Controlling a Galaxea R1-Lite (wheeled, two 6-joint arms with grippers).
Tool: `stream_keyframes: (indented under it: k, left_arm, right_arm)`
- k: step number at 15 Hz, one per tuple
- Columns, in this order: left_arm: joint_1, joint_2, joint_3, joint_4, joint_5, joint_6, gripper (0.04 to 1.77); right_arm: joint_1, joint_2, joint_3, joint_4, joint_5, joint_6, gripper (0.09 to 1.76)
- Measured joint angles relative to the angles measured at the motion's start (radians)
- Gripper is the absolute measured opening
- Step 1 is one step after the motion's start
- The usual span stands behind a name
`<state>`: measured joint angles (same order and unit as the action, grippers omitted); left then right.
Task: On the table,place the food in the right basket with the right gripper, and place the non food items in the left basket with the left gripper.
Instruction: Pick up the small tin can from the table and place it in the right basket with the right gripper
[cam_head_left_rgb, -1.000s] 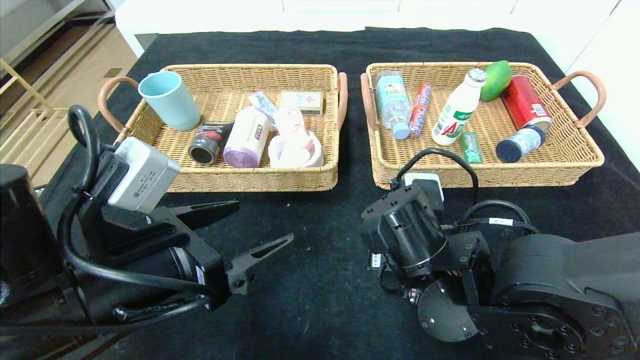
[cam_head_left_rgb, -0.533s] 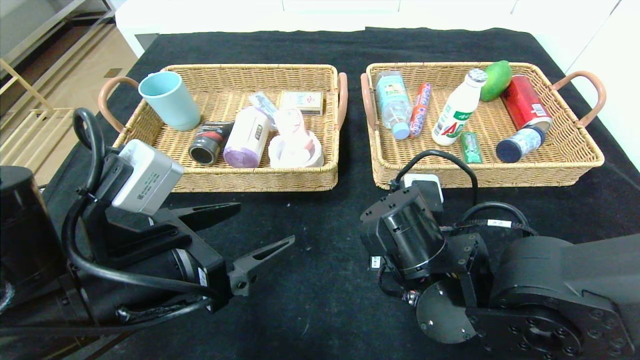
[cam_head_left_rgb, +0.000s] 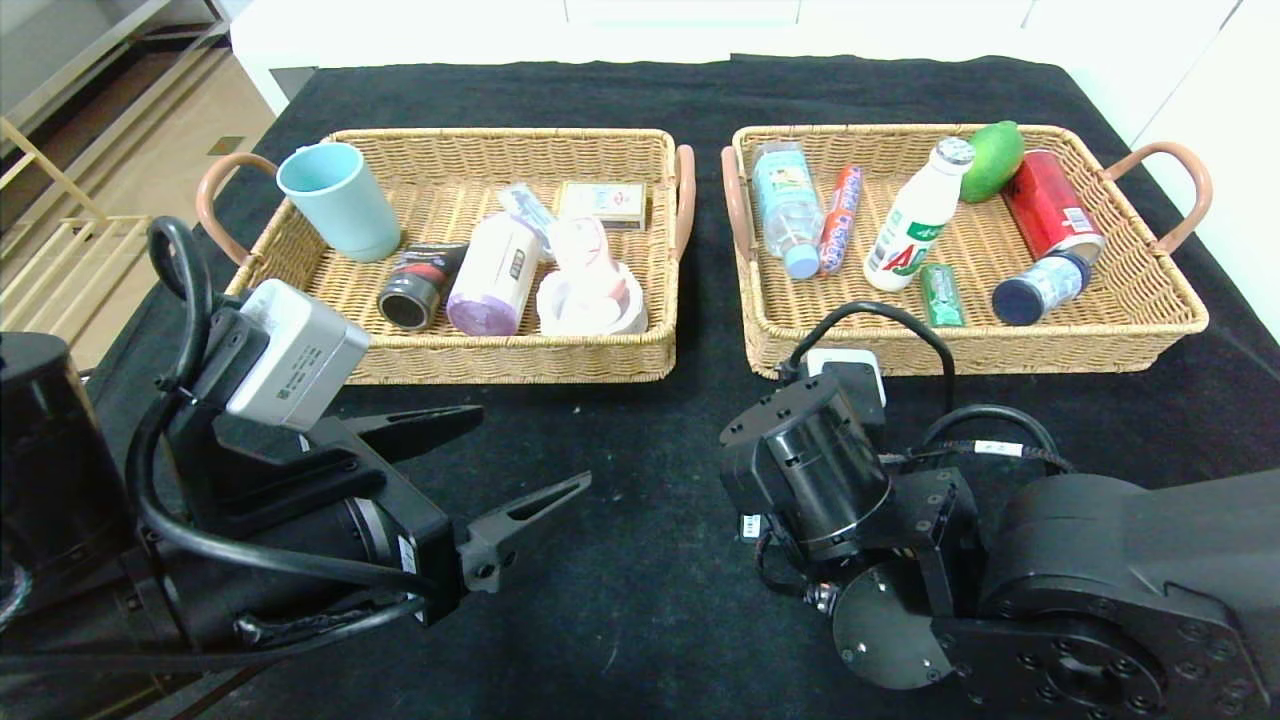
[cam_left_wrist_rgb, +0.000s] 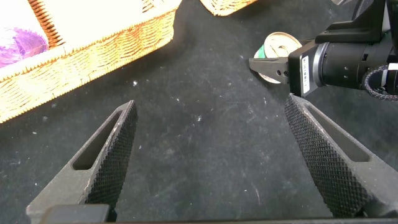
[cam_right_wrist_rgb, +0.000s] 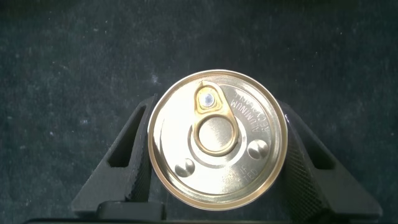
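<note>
My right gripper (cam_right_wrist_rgb: 217, 102) is shut on the small round pull-tab tin (cam_right_wrist_rgb: 219, 146), one finger on each side of it, over the black table (cam_head_left_rgb: 640, 600). In the head view its wrist (cam_head_left_rgb: 810, 480) hides both. The left wrist view shows the tin (cam_left_wrist_rgb: 281, 45) in that grip. My left gripper (cam_head_left_rgb: 530, 447) hovers open and empty at the near left. The sausage stick (cam_head_left_rgb: 840, 220), white drink bottle (cam_head_left_rgb: 915, 220) and green gum pack (cam_head_left_rgb: 940, 293) lie in the right basket (cam_head_left_rgb: 1000, 355). The black tube (cam_head_left_rgb: 420, 280) and pink squeeze bottle (cam_head_left_rgb: 585, 250) lie in the left basket (cam_head_left_rgb: 500, 360).
The left basket also holds a teal cup (cam_head_left_rgb: 340, 200), a pale purple roll (cam_head_left_rgb: 495, 275) and a small box (cam_head_left_rgb: 602, 200). A water bottle (cam_head_left_rgb: 785, 205), a green fruit (cam_head_left_rgb: 993, 158), a red can (cam_head_left_rgb: 1050, 205) and a blue-capped jar (cam_head_left_rgb: 1040, 288) lie in the right one.
Both arms have hardly moved. The tin stays in the right grip. Nothing in the baskets has moved.
</note>
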<state>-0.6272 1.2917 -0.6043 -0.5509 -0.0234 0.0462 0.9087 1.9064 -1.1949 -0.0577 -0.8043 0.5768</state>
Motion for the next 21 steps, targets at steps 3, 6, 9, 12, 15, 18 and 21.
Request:
stream_keyframes:
  k: [3,6,9,12,15,18,21]
  left_arm:
    - [0.000,0.002,0.000,0.000,-0.001,0.000,1.72]
    - [0.000,0.005,0.000,0.000,-0.001,0.000,1.72]
    - [0.000,-0.008,0.000,-0.001,-0.001,0.000,1.72]
    - [0.000,0.003,0.000,-0.001,0.000,0.000,1.72]
    - [0.000,0.005,0.000,-0.002,0.000,0.000,1.72]
    - [0.000,0.004,0.000,-0.002,0.001,0.001,1.72]
    - [0.000,0.002,0.000,-0.003,0.002,0.001,1.72]
  right_arm:
    - [0.009,-0.010,0.001,0.005,0.001,-0.006,1.19]
    - [0.020,-0.037,0.000,0.005,0.000,-0.045,1.19]
    - [0.022,-0.070,0.000,0.005,0.000,-0.096,1.19]
    - [0.021,-0.111,-0.001,0.004,0.000,-0.181,1.19]
    - [0.010,-0.156,-0.037,0.001,0.000,-0.268,1.19]
    - [-0.011,-0.180,-0.109,0.000,0.001,-0.325,1.19]
    - [-0.043,-0.176,-0.187,-0.002,0.003,-0.360,1.19]
